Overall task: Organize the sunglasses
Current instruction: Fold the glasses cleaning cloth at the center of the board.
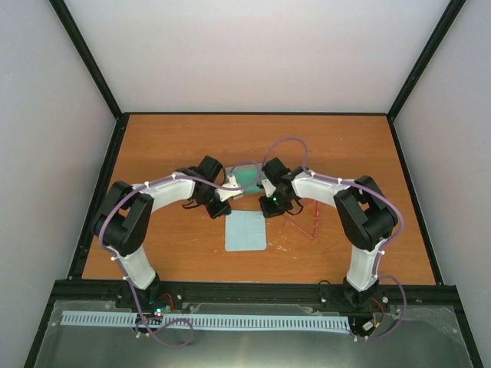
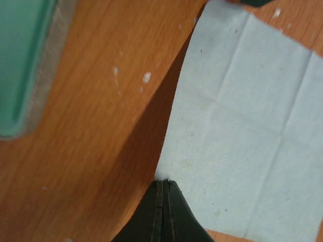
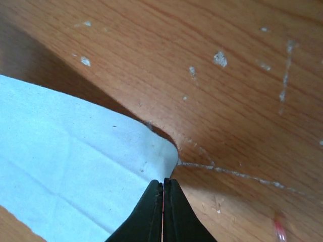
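Observation:
The red wire-frame sunglasses [image 1: 304,223] lie on the table just right of the light blue cloth [image 1: 246,230]; a sliver of red shows in the right wrist view [image 3: 279,229]. The open grey case with teal lining [image 1: 245,178] sits behind the cloth and shows in the left wrist view [image 2: 20,65]. My left gripper [image 2: 164,181] is shut on the cloth's far left corner [image 2: 242,126]. My right gripper [image 3: 163,181] is shut on its far right corner [image 3: 75,151]. Both pinched corners are raised slightly, with shadow beneath them.
Orange wooden table [image 1: 153,146] with a black frame and grey walls around it. Both arms bend inward toward the middle, left gripper [image 1: 222,208] and right gripper [image 1: 270,205] close together in front of the case. White scuffs mark the wood [image 3: 219,59].

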You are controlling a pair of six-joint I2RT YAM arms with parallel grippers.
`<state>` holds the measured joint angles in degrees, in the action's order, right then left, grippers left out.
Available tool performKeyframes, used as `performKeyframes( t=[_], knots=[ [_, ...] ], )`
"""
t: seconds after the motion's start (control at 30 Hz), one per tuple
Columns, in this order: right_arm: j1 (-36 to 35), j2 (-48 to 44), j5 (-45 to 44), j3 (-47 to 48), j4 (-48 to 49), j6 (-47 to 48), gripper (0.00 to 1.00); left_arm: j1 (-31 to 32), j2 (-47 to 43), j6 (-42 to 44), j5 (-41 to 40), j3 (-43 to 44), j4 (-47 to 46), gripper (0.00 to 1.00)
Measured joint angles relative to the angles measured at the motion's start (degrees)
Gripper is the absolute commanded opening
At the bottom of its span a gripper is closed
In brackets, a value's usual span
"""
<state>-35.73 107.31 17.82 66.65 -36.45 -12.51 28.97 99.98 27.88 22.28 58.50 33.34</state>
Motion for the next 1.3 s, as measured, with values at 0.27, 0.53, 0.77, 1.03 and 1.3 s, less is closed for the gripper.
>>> performKeyframes(
  t=[0.27,0.53,0.77,1.03,1.3],
  knots=[
    [0.0,-3.91,0.04,-1.01,2.23,-0.39,0.03,0.02,-1.84,-0.33,0.26,2.14,0.02,0.01],
    [0.0,-4.76,0.59,-1.46,3.19,-0.68,0.39,0.02,-1.86,-0.33,0.22,1.51,-0.02,0.01],
    [-0.04,-0.81,0.33,1.07,1.29,-0.39,0.34,0.02,-1.86,-0.31,0.15,0.79,-0.28,0.01],
    [-0.04,1.75,-1.22,4.22,-0.2,-0.37,0.34,0.02,-1.86,-0.31,0.09,0.79,-0.57,0.01],
    [-0.04,2.86,-0.7,4.61,-0.74,0.2,0.34,0.02,-1.86,-0.28,0.09,0.79,-0.59,0.01]
  ],
)
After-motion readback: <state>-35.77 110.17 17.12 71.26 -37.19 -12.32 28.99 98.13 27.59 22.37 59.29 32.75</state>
